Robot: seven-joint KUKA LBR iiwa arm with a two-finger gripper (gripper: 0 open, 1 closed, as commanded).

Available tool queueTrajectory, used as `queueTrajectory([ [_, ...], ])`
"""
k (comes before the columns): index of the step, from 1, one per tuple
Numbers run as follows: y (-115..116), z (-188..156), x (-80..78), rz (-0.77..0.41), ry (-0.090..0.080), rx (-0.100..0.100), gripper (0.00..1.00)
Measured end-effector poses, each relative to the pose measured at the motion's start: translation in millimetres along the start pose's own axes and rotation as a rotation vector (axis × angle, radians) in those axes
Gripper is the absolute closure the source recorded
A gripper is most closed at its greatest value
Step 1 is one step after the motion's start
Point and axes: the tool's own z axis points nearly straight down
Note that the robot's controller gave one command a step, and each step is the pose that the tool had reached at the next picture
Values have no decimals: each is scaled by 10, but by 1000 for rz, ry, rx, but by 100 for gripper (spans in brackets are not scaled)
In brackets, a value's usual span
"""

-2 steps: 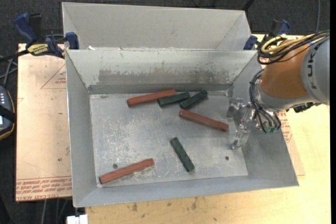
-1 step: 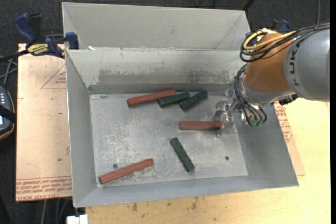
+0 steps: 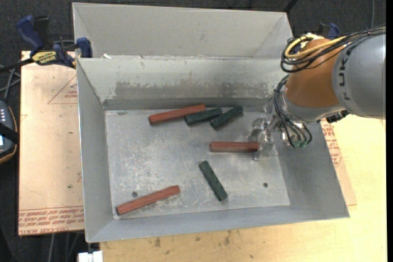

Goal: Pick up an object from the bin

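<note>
Tool (image 3: 263, 143) is low at the right side of the grey metal bin (image 3: 92, 144), at the right end of a reddish-brown flat bar mid-right (image 3: 232, 146). Can't tell whether the tool is apart or clamped.

Left to right:
- a long reddish-brown bar at lower left (image 3: 147, 199)
- a reddish-brown bar by the back wall (image 3: 177, 115), its right part alongside a dark green bar (image 3: 204, 116)
- a dark green diagonal bar on the mid-floor (image 3: 212, 181)
- a second, tilted dark green bar (image 3: 226, 117)

Key relation: the mid-right bar's long axis runs left-right and extends left from the tool. My read is any grip lands on its end, so it may droop on the lift.
</note>
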Motion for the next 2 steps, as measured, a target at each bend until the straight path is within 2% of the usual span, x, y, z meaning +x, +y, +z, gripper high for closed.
queueTrajectory([
  [1,24,-1486,166,5,0,1,100],
  [2,25,-1483,168,5,1,1,100],
])
